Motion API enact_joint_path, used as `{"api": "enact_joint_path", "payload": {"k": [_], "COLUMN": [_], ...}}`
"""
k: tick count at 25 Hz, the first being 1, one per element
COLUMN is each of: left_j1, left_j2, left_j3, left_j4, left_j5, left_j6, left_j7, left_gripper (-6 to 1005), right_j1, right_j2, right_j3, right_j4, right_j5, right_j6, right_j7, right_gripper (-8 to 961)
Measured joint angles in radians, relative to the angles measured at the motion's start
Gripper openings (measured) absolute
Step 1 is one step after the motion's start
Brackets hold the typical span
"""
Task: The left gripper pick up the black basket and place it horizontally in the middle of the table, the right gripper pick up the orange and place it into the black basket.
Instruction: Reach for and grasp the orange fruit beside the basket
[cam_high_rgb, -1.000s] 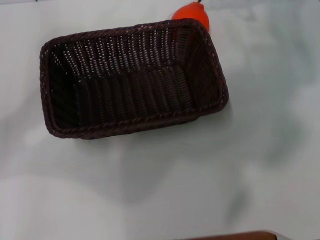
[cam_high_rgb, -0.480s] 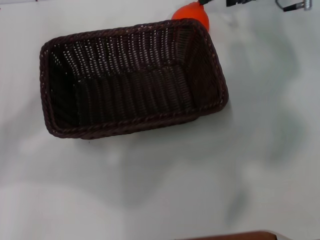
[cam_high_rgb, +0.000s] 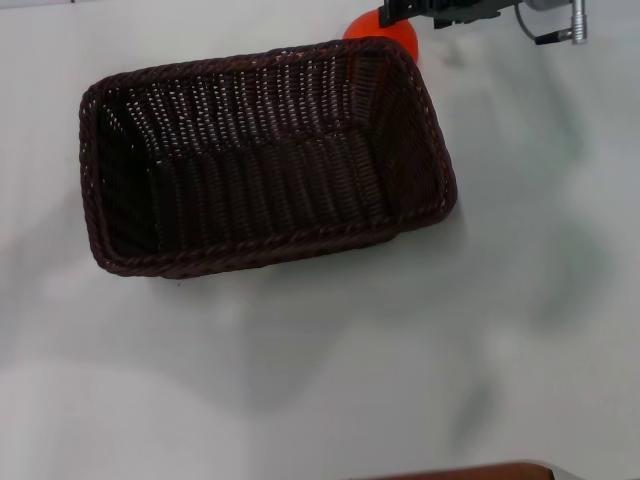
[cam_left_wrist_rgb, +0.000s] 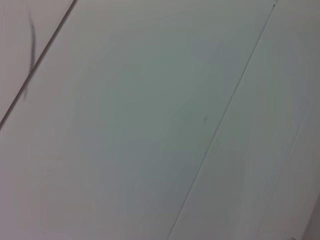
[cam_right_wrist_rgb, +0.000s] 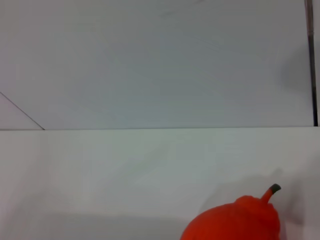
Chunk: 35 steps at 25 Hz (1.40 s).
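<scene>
I've got the right gripper (cam_high_rgb: 405, 12) over the orange (cam_high_rgb: 385, 35), fingers' state unclear; hugging the black basket (cam_high_rgb: 265, 155) wall, it could get nudged away

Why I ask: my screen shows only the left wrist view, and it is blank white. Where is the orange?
Observer: In the head view, the orange sits on the table just beyond the far right corner of the black basket.
Operator: Is anything in the basket?
Observer: No, the inside is empty.
Operator: Is either gripper near the fruit?
Observer: The right gripper is at the top edge of the head view, right over the far side of the orange. The left gripper shows in no view.
</scene>
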Motion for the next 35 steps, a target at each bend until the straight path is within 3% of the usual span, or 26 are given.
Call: {"api": "enact_joint_path", "payload": {"k": [29,35], "left_j1": [-0.015,-0.024], "left_j2": [-0.002,-0.002], "left_j3": [0.006,0.006], "left_j4": [0.030,0.033], "left_j5": [-0.010,-0.010], "left_j6": [-0.008,-0.008], "left_j7": [0.006,0.006], "left_gripper": [900,900], "right_j1": [0.066,0.066], "right_j2": [0.036,0.038], "right_j3": [-0.085,-0.088], "right_j4": [-0.111,-0.121], "right_j5": [0.000,0.000], "right_j6": [-0.179,-0.195], "right_j7": [0.013,0.013], "right_gripper": [911,854]}}
